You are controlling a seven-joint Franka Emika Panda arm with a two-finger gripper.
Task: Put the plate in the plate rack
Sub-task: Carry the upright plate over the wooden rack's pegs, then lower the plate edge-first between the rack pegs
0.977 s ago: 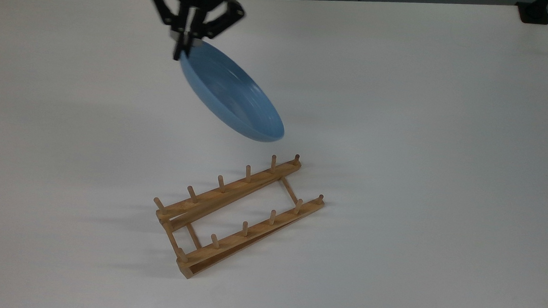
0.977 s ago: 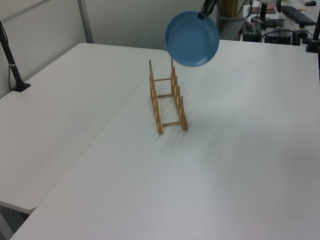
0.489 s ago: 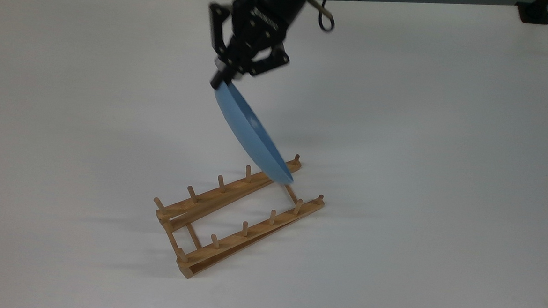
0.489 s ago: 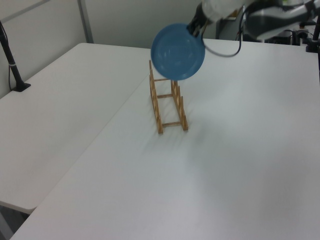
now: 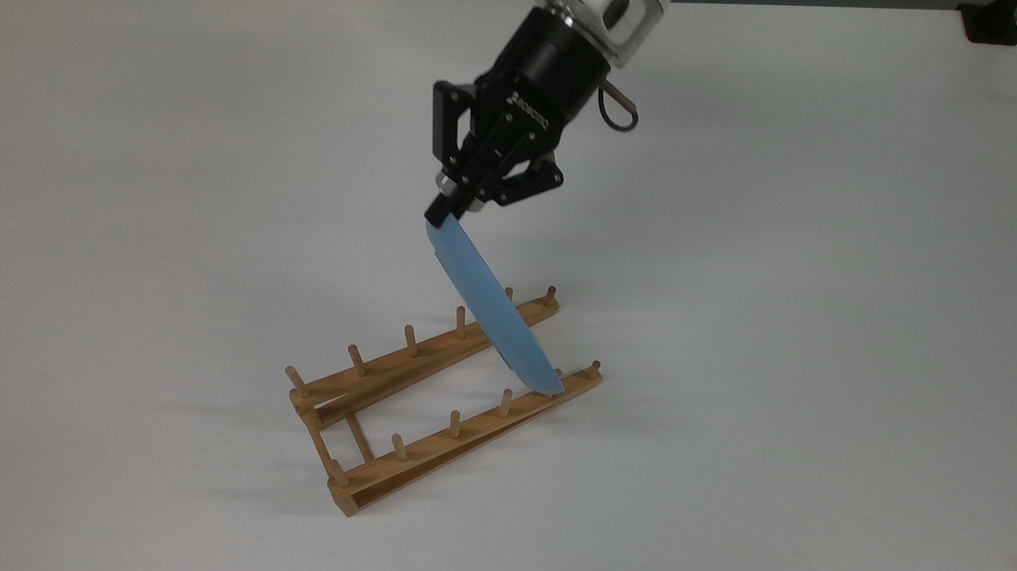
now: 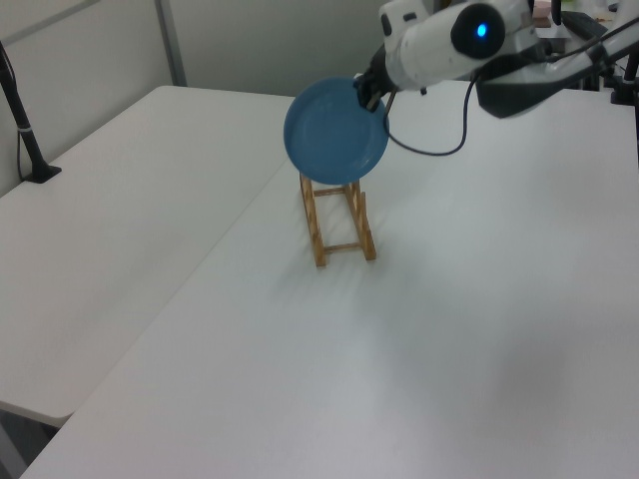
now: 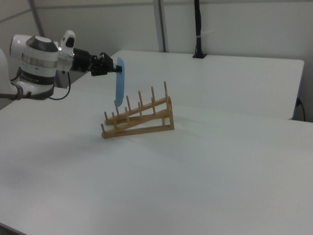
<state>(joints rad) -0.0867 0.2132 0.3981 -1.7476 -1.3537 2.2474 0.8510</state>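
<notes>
The light-blue plate (image 5: 490, 306) hangs on edge, its top rim held in my shut gripper (image 5: 448, 213). In the top view it runs slantwise over the right end of the wooden plate rack (image 5: 400, 363), its lower rim down among the last pegs. In the left view the plate (image 6: 335, 145) faces the camera and covers the far end of the rack (image 6: 318, 230), with the gripper (image 6: 365, 92) at its upper right. In the right view the plate (image 7: 119, 83) stands near upright over the low end of the rack (image 7: 142, 122), gripper (image 7: 115, 69) at the top. Whether plate and rack touch I cannot tell.
The rack lies on a wide white table (image 5: 819, 337) with bare surface all around. A second white table (image 6: 110, 220) adjoins it along a seam. A black post (image 6: 25, 130) stands at the far table's edge, and a black base (image 5: 992, 24) sits in a corner.
My gripper has carried the plate down and across to the rack. The plate has turned from a shallow tilt to nearly upright, and its lower rim now sits over the rack's end pegs.
</notes>
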